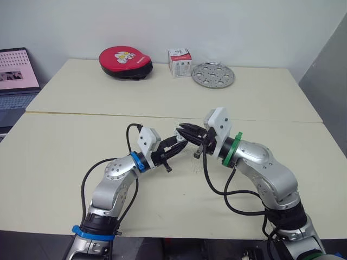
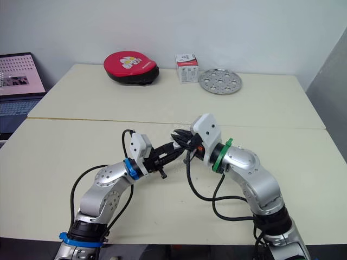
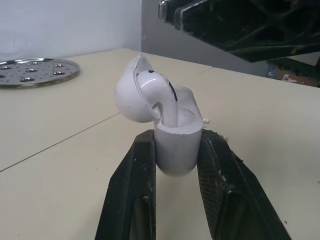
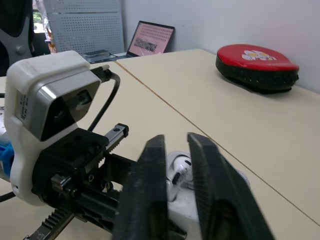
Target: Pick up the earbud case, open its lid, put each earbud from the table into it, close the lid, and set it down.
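Earbud case [image 3: 175, 145] at centre of frame, held above the table [image 1: 81, 141], pinched by its lower body between the two fingers of the left gripper [image 3: 177, 139]. Lid [image 3: 131, 97] swung back and open. One white earbud [image 3: 162, 92] standing in a socket, stem down, head proud of the rim. Other socket hidden behind it, so not possible to say whether filled. Right gripper [image 4: 176, 140] just above and beside the open case, fingers parted by a narrow gap with nothing seen between them. Along the upper edge of the frame, well apart: red padded disc [image 1: 126, 61], small box [image 1: 179, 62], perforated metal plate [image 1: 213, 75]. Laptop [image 1: 19, 81] at upper left.

Judged hazards:
- Closing the lid onto an earbud not fully seated, likely to jam the hinge or flick the earbud out.
- Pressing off-centre with the right gripper, likely to twist the smooth, rounded case within the left pinch and drop it.
- Striking finger against finger, given the close spacing of the two grippers.
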Action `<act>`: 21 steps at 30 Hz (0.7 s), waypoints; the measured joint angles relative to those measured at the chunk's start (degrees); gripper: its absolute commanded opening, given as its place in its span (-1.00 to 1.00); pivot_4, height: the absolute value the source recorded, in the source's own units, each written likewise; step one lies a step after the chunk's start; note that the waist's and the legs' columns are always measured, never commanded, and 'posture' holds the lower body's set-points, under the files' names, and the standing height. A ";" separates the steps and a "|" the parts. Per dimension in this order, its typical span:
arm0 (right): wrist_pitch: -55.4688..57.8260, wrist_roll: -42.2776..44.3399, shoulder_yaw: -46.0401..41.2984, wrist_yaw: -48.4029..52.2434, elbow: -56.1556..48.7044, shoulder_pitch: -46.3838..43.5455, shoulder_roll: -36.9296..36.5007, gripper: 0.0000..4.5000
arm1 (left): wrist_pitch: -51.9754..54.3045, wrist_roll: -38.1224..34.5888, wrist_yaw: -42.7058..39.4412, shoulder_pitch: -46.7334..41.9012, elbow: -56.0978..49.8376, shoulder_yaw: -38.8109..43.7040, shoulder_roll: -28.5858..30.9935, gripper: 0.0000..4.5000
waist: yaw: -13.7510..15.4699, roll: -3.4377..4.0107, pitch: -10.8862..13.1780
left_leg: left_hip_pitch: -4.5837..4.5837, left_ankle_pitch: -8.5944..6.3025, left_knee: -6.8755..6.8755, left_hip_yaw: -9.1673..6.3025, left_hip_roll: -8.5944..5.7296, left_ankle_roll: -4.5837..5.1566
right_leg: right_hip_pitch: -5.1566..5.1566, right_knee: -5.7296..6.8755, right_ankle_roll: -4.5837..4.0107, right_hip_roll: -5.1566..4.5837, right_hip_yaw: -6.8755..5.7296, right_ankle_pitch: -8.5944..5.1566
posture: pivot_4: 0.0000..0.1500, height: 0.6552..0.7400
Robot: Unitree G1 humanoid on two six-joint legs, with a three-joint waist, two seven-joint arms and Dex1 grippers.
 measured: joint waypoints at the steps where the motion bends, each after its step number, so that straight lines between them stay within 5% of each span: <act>1: 1.88 0.40 -0.28 -0.58 -0.46 0.28 0.12 -0.17 | -0.06 0.45 0.42 0.00 0.00 0.00 0.00 -0.65 | 0.00 0.00 0.00 | 0.00 0.00 0.00 0.00 0.00 0.00 | 0.00 0.00 0.00 0.00 0.01 0.00 | 1.00 1.00; 8: 10.75 2.50 -1.61 -5.88 -2.29 0.81 3.18 -0.17 | -2.46 1.94 2.20 -0.02 0.39 0.02 -0.44 -0.65 | 0.00 0.01 0.00 | 0.00 0.00 -0.01 0.00 0.00 0.00 | -0.01 0.00 0.00 0.00 0.01 0.00 | 1.00 1.00; 21: 10.77 0.00 0.84 -11.16 -1.11 0.41 7.44 -0.17 | -4.93 3.90 4.42 -0.08 1.39 0.01 -0.93 -0.65 | -0.03 0.01 0.00 | -0.02 0.00 -0.03 0.02 0.00 0.00 | -0.05 -0.01 0.00 0.00 0.01 0.00 | 1.00 1.00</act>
